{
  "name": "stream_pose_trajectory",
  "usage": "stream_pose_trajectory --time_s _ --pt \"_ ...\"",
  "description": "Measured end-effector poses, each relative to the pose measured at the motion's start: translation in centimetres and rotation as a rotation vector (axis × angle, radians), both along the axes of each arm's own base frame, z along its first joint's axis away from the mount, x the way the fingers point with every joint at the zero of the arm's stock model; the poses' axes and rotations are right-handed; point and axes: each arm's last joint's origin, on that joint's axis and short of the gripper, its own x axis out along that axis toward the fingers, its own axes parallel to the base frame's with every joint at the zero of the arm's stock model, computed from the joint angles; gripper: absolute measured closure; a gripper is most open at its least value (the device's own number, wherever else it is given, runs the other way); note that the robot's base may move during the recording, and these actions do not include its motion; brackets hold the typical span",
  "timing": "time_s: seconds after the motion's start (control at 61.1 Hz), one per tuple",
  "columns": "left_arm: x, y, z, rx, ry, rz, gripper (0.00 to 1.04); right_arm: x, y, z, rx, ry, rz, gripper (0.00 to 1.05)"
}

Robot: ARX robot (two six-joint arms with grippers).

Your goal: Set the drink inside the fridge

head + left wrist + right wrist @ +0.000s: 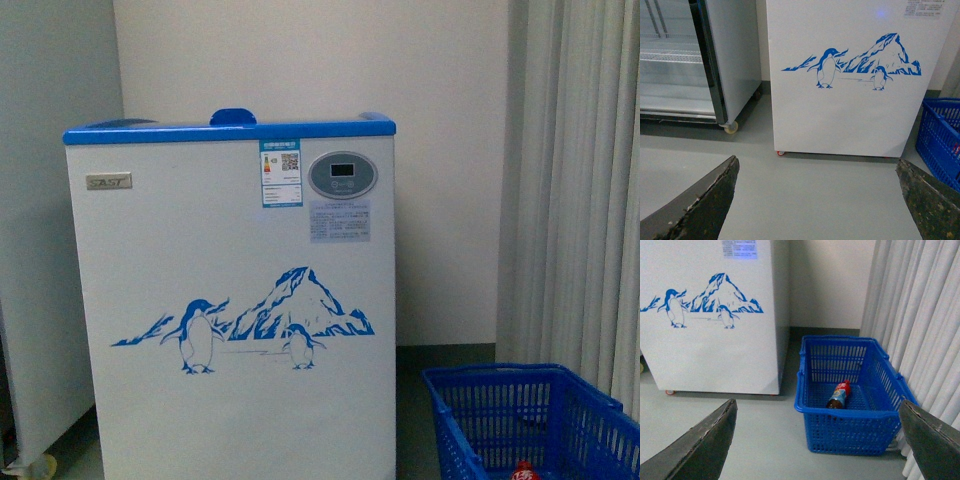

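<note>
Grey floor (805, 200) and a pale wall frame one fridge (240, 300), one blue basket (530, 420) and one bottle (839, 394). A curtain (580, 180) hangs at the right, and one pale grey cabinet (50, 250) stands at the left, close beside the fridge.

Both pincers are spread wide and hold nothing. The left pincer (816, 162) hangs low over the floor. The fridge (855, 115) stands straight ahead of it, the cabinet (735, 50) is ahead on one side and a corner of the basket (940, 145) on the other. The right pincer (816, 404) also hangs over bare floor. The basket (850, 435) is just ahead of it, with the fridge (710, 355) ahead and to the side. The bottle lies on its side on the basket's bottom, well apart from this pincer's fingers (705, 445).

Only the front view shows the fridge's blue top rim, one blue handle (233, 117) and one oval grey panel (342, 175). Of the bottle it shows only a red cap (525, 470) at the lower edge. Only the right wrist view shows the whole bottle, with its red top, blue label and dark drink. Only the left wrist view shows the cabinet's glass front with white shelves. All three views show the two penguins on the fridge's decal.
</note>
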Motion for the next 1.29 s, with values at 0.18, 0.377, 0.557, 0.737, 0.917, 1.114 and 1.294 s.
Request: stream_pose_trajectory --time_s 0.18,0.377,0.557,0.737,0.917,1.114,1.294 --pt "0.0 0.0 0.0 0.0 0.0 0.0 0.08 0.0 0.0 0.0 0.0 0.0 0.0 0.07" --pt "0.0 0.0 0.0 0.0 0.0 0.0 0.08 0.0 0.0 0.0 0.0 0.0 0.0 0.07" --pt "0.0 0.0 0.0 0.0 0.0 0.0 0.08 0.0 0.0 0.0 0.0 0.0 0.0 0.07" --pt "0.0 0.0 0.0 0.0 0.0 0.0 0.08 0.0 0.0 0.0 0.0 0.0 0.0 0.07" --pt "0.0 0.0 0.0 0.0 0.0 0.0 0.08 0.0 0.0 0.0 0.0 0.0 0.0 0.07" --pt "0.0 0.0 0.0 0.0 0.0 0.0 0.08 0.0 0.0 0.0 0.0 0.0 0.0 0.07" --pt "0.0 0.0 0.0 0.0 0.0 0.0 0.08 0.0 0.0 0.0 0.0 0.0 0.0 0.07"
